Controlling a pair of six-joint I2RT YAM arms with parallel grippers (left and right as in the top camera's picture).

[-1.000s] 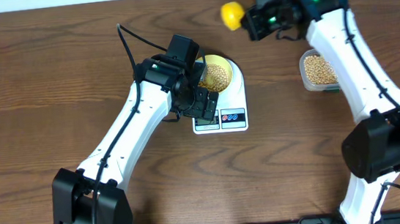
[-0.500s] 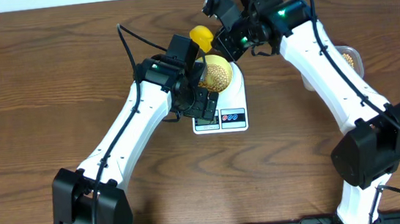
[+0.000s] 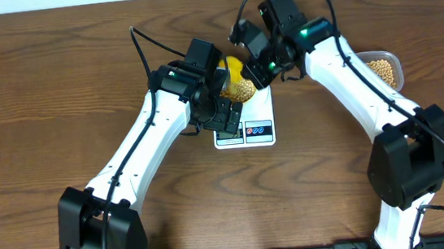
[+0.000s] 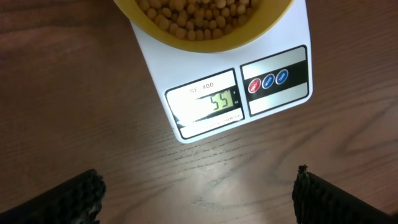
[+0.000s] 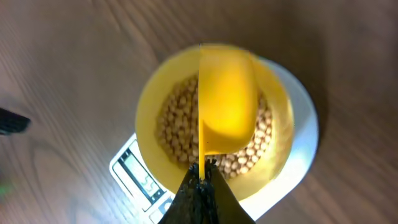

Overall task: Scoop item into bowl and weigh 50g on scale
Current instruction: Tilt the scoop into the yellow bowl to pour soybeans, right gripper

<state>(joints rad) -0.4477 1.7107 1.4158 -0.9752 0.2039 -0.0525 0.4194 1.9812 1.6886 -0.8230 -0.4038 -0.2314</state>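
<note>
The white scale (image 3: 253,130) (image 4: 273,59) (image 5: 305,134) carries the yellow bowl (image 3: 244,87) (image 4: 155,30) (image 5: 149,118) filled with tan beans (image 5: 174,124) (image 4: 199,12). Its display (image 4: 217,101) reads 55. My right gripper (image 5: 204,171) (image 3: 253,64) is shut on the thin handle of the yellow scoop (image 5: 227,99) (image 3: 233,64), whose empty head hovers over the beans in the bowl. My left gripper (image 4: 199,196) is open and empty above bare wood just in front of the scale.
A clear plastic tub (image 3: 382,68) with more beans stands at the right, partly behind my right arm. Wooden table (image 3: 42,117) all round; the back wall edge runs along the top.
My right arm has swung left from the tub side, carrying the scoop from behind the scale to over the bowl. The left arm has not moved.
</note>
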